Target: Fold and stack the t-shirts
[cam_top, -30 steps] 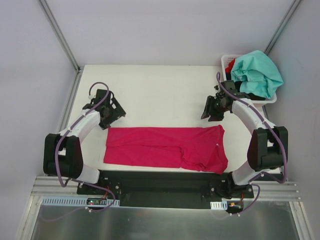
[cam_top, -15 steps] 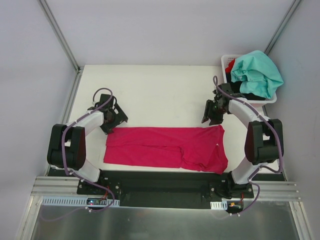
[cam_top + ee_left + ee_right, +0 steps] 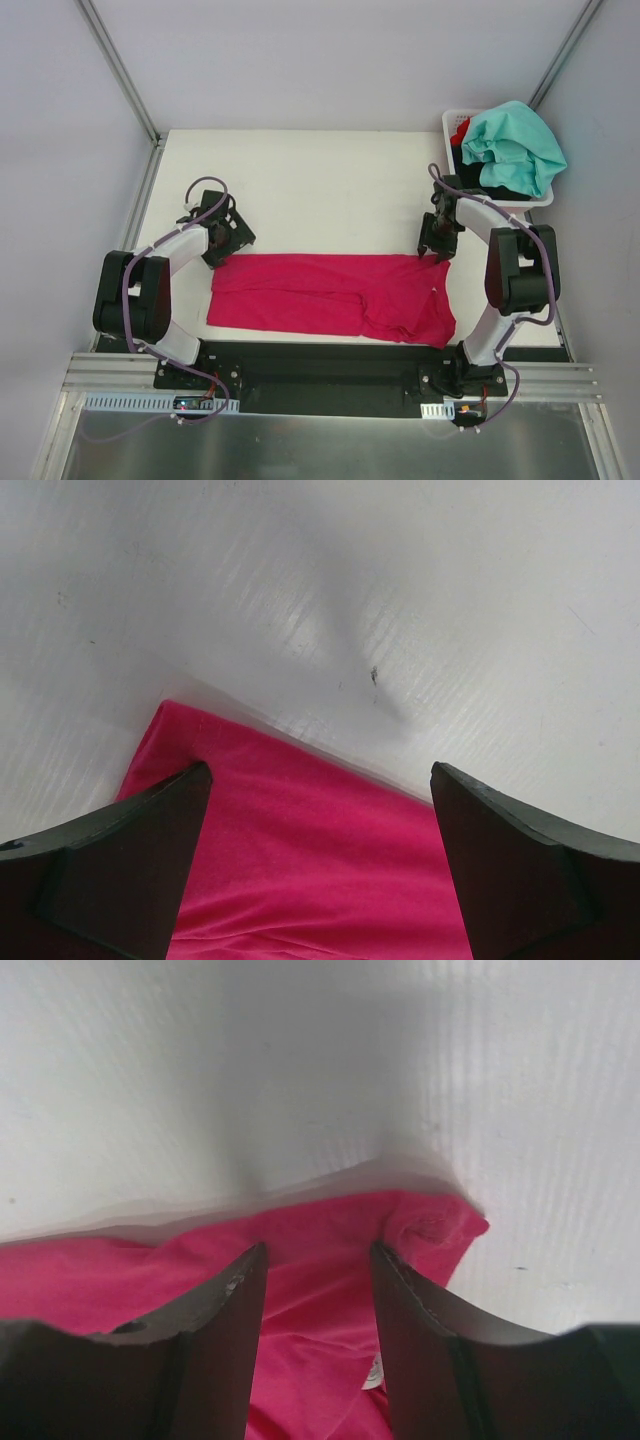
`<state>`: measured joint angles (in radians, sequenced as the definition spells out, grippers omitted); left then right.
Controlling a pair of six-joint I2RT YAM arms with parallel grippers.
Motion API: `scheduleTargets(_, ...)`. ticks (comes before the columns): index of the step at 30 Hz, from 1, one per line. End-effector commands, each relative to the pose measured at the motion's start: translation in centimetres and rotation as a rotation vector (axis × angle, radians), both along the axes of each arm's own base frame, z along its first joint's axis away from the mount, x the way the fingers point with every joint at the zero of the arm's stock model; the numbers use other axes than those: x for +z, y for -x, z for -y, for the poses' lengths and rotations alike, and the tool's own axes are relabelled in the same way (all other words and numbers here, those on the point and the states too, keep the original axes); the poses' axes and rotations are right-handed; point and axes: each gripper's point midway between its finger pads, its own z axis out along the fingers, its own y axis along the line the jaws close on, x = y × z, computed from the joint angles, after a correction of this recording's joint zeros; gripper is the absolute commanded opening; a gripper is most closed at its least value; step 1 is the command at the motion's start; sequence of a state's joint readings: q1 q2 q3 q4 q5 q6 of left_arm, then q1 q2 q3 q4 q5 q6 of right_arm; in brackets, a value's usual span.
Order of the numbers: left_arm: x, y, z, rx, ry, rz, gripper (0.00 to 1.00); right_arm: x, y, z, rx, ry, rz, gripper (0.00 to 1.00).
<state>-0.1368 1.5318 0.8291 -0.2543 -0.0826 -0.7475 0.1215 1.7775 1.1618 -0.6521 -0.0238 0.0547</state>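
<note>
A large magenta-pink t-shirt [image 3: 330, 295] lies folded lengthwise across the near part of the white table. My left gripper [image 3: 222, 245] hangs over its far left corner. In the left wrist view its jaws [image 3: 320, 780] stand wide open above the pink cloth [image 3: 300, 870], gripping nothing. My right gripper [image 3: 437, 247] points down at the far right corner. Its jaws [image 3: 318, 1252] are partly open astride the pink cloth [image 3: 320, 1290], beside a small white label [image 3: 372, 1372]. A teal-mint shirt [image 3: 515, 143] is heaped over red [image 3: 460, 128] and black [image 3: 500, 186] shirts at the back right.
The white plastic basket [image 3: 449, 121] holding the other shirts stands at the table's back right corner. Bare white tabletop [image 3: 320, 190] stretches beyond the pink shirt. Metal frame posts [image 3: 120, 70] rise at both back corners, and grey walls close in the sides.
Both grippers have come down to the pink shirt's far corners. The right one swung nearer and turned downward; the left one sank slightly. The shirt has not moved.
</note>
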Motion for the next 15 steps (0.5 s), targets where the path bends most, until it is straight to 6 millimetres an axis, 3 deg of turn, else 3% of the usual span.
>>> scheduleTargets(1,-0.8,1.1,-1.3,0.019,-0.061,-0.038,0.93,0.8,1.8,2.9,-0.022,0.148,-0.056,0.5)
scheduleTargets(9,-0.5,1.0,-1.6,0.018,-0.078,-0.029,0.93,-0.2,2.5,4.1,-0.03,0.206,-0.086,0.49)
scheduleTargets(15,0.0,0.5,-1.8,0.01,-0.089,-0.017,0.93,1.7,-0.1,2.3,-0.009,0.108,0.042,0.48)
